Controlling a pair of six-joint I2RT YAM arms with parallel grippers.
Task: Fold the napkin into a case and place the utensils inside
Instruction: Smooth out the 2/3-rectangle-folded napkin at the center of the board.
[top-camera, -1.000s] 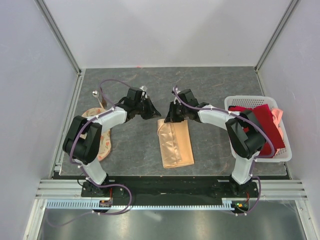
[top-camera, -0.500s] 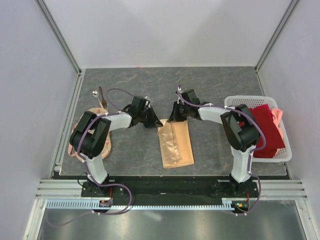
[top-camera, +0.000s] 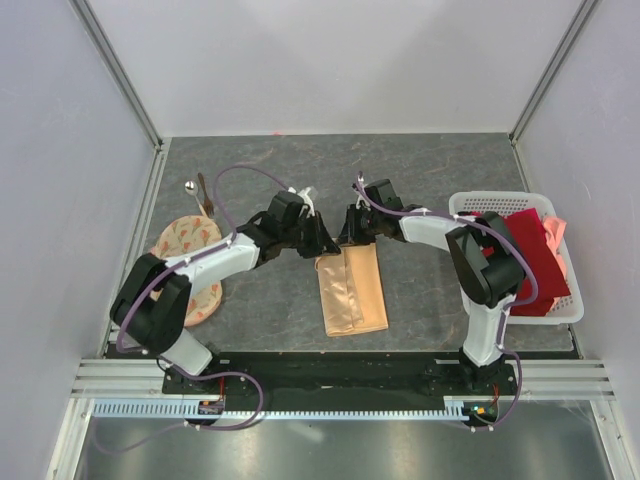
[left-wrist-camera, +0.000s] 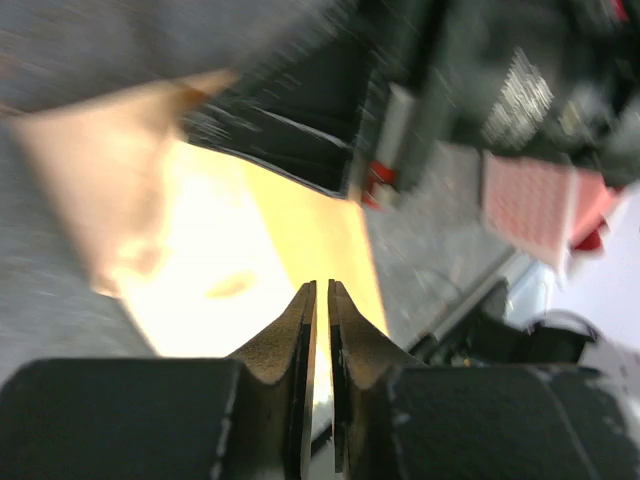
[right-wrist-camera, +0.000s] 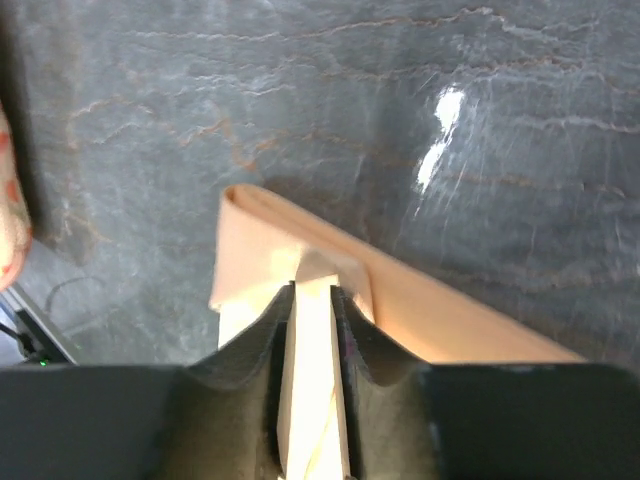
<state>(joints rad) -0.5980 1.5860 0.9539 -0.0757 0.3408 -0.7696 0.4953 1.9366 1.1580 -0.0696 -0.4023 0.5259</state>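
The peach-orange napkin (top-camera: 355, 295) lies folded into a narrow oblong at the table's middle. My right gripper (top-camera: 350, 236) is at its far edge. In the right wrist view the gripper (right-wrist-camera: 312, 288) is opening around a raised fold of the napkin (right-wrist-camera: 440, 320). My left gripper (top-camera: 322, 246) is beside it over the napkin's far edge. In the blurred left wrist view the left gripper (left-wrist-camera: 320, 285) has its jaws almost together just above the napkin (left-wrist-camera: 220, 250), with nothing seen between them. The silver spoon (top-camera: 190, 187) and brown stick (top-camera: 205, 193) lie at the far left.
A round cream cloth with orange print (top-camera: 190, 262) lies at the left under my left arm. A white lattice basket (top-camera: 470, 203) with dark red cloth (top-camera: 535, 250) stands at the right edge. The two grippers are very close together.
My left gripper has moved right, from just off the napkin's far left corner to over its far edge. My right gripper has stayed at the napkin's far edge.
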